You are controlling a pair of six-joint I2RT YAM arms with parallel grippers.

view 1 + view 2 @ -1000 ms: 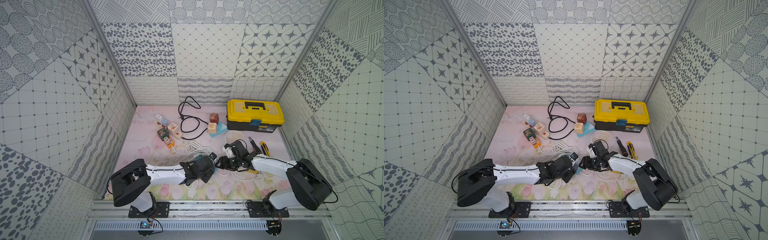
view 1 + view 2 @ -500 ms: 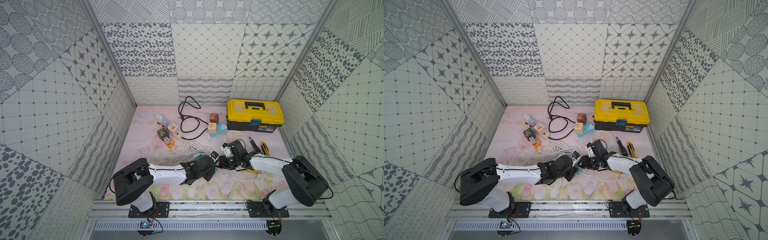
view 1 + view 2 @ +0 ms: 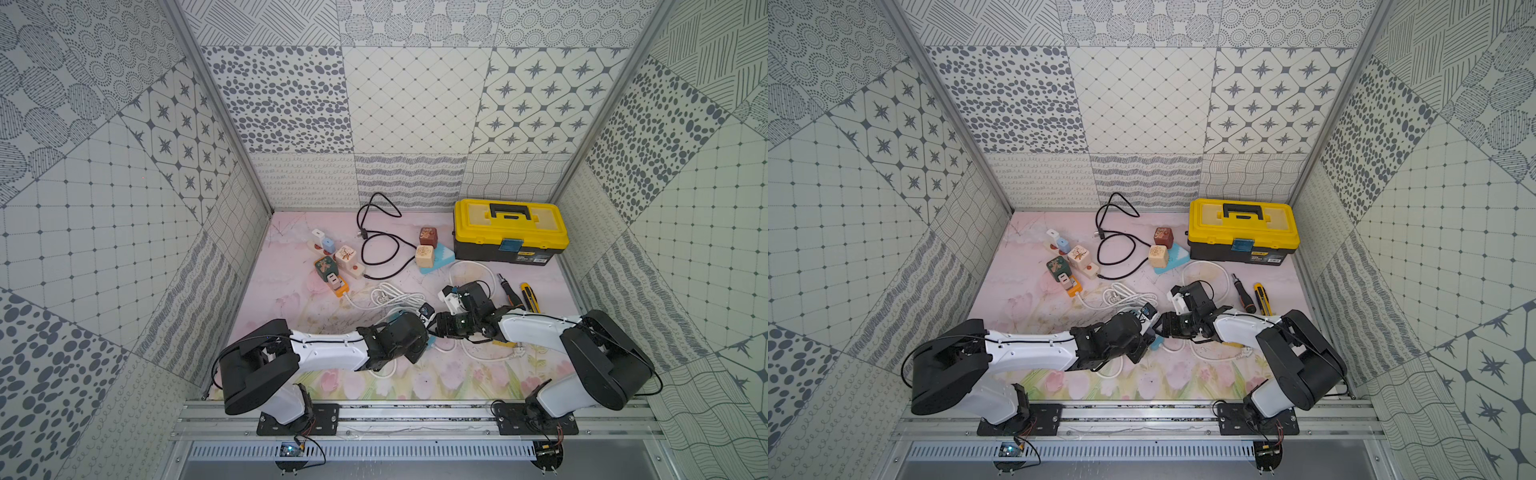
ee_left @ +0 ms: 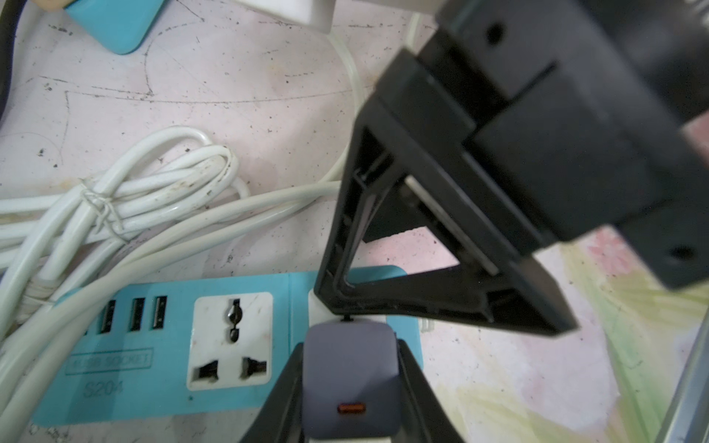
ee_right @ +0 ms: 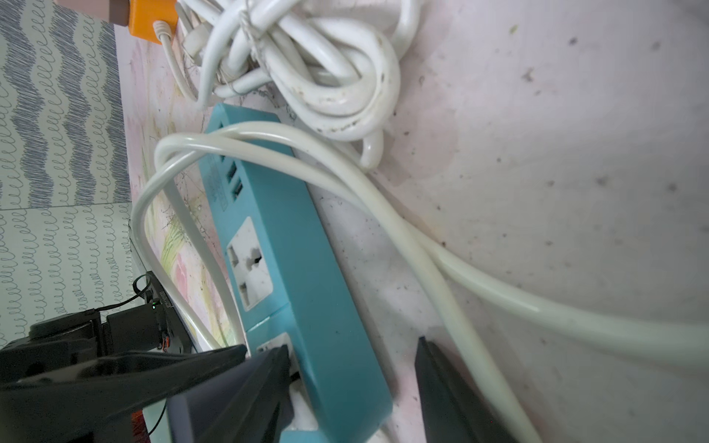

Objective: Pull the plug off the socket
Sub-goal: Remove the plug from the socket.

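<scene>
my left fingers clamp the flat sides of the grey plug (looks light, stiff, slick) in the teal strip, just 6 o'clock of desk centre; right fingers apart astride it.

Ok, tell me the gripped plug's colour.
The plug is greyish lavender; clearest in the left wrist view.

Smooth plastic socket strip, matt grey plug, glossy white cable, scuffed mat

Teal socket strip, grey plug, white cable, yellow toolbox.
</scene>
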